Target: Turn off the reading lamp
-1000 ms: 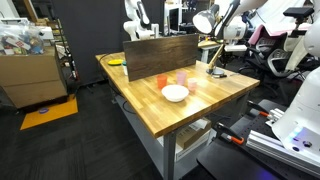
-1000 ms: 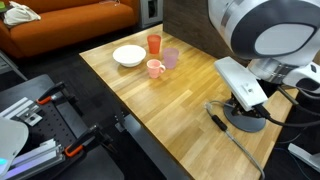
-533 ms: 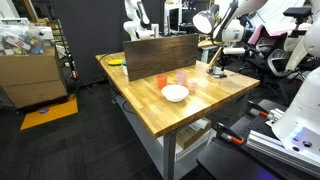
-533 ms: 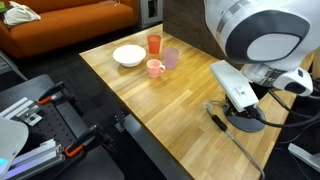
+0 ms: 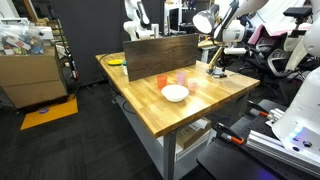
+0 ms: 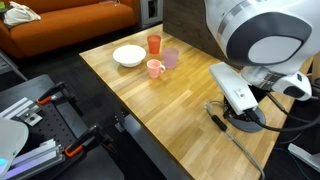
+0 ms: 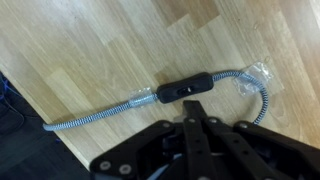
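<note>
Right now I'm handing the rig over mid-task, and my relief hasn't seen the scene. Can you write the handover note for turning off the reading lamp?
Gripper: looks shut, holding nothing, poised over the black inline switch on the lamp's fabric-covered cord.
Reading lamp: upright at a corner of the wooden table; its head looks bright, so it is probably on.
Done: approach to the switch.
Left: press the switch, confirm the head goes dark, retract.
</note>
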Tool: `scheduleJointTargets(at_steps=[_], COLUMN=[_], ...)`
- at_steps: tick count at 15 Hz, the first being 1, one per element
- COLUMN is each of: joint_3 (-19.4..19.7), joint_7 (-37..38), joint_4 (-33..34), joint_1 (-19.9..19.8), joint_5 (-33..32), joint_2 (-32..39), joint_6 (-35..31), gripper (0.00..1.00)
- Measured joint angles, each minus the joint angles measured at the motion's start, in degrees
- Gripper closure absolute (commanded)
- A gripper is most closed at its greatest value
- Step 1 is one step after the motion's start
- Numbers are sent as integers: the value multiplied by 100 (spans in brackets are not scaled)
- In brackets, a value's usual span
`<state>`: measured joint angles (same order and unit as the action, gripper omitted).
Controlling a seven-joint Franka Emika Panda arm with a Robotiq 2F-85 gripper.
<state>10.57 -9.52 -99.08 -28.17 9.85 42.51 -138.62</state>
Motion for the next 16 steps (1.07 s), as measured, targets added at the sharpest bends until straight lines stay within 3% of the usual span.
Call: scheduleJointTargets(at_steps=[16], joint_3=[-3], joint_7=[0], joint_4=[-136], joint_1=[-94], joint_5=[1], joint_2=[-13], joint_6=[211], gripper=[100])
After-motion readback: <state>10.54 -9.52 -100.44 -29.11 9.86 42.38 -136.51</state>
